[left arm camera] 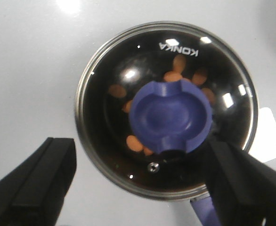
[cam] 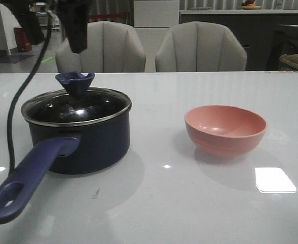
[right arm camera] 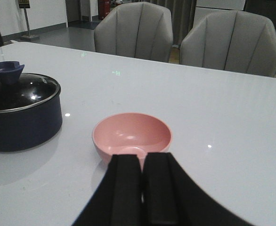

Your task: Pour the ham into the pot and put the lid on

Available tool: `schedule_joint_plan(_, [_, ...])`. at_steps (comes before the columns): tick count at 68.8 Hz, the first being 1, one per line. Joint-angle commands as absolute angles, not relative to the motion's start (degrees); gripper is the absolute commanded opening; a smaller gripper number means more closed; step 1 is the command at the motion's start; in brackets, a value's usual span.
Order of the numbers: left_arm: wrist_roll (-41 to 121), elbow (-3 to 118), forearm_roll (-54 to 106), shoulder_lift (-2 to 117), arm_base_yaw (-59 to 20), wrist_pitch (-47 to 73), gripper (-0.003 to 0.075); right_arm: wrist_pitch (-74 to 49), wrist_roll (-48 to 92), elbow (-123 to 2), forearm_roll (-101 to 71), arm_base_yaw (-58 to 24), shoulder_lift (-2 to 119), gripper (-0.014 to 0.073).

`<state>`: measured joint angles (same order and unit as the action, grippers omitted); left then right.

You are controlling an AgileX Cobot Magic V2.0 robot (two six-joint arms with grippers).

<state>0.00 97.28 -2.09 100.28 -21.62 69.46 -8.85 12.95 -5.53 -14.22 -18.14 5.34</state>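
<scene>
The dark navy pot (cam: 95,145) stands at the table's left, its purple-blue handle (cam: 32,175) pointing toward the front. The glass lid (cam: 100,108) with its blue knob (cam: 75,83) sits on the pot. In the left wrist view, orange ham bits (left arm camera: 134,143) show through the lid (left arm camera: 107,70) on the pot's black floor. My left gripper (left arm camera: 138,146) is open and empty, hovering above the knob (left arm camera: 171,117). It also shows in the front view (cam: 55,43). My right gripper (right arm camera: 142,160) is shut and empty, just short of the pink bowl (right arm camera: 131,134).
The empty salmon-pink bowl (cam: 225,129) stands at the table's right. Two grey chairs (cam: 151,48) stand behind the far edge. A black cable (cam: 17,107) hangs down at the left, beside the pot.
</scene>
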Motion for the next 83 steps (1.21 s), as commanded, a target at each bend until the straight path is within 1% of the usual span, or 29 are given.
schedule_joint_plan(1, [-0.80,92.69,-1.99,91.48,-19.43,64.73,0.0582,-4.04,13.52,-7.13,-14.46,-18.16,5.75,0.0151])
schedule_joint_plan(12, [-0.80,80.77,-1.61,81.34,-15.64,59.32,0.0582,-4.04,13.52,-7.13,-14.46,-18.16,5.75,0.0151])
schedule_joint_plan(21, [-0.80,72.12,-0.87,73.06,-14.18,55.59,0.0582,-4.04,13.52,-7.13,-14.46,-18.16,5.75,0.0151])
schedule_joint_plan(51, [-0.80,48.47,-0.85,45.21,-14.21,36.97,0.0582,-4.04,13.52,-7.13,-14.46,-18.16,5.75,0.0151])
schedule_joint_plan(68, [-0.80,34.76,-0.52,27.18,-14.33,25.87,0.0582,-4.04,13.52,-7.13,-14.46,-18.16,5.75,0.0151])
schedule_joint_plan(83, [-0.80,22.71,2.94,11.03,-14.33,15.76,0.0582,-4.04,13.52,-7.13,-14.46,-18.16,5.75,0.0151])
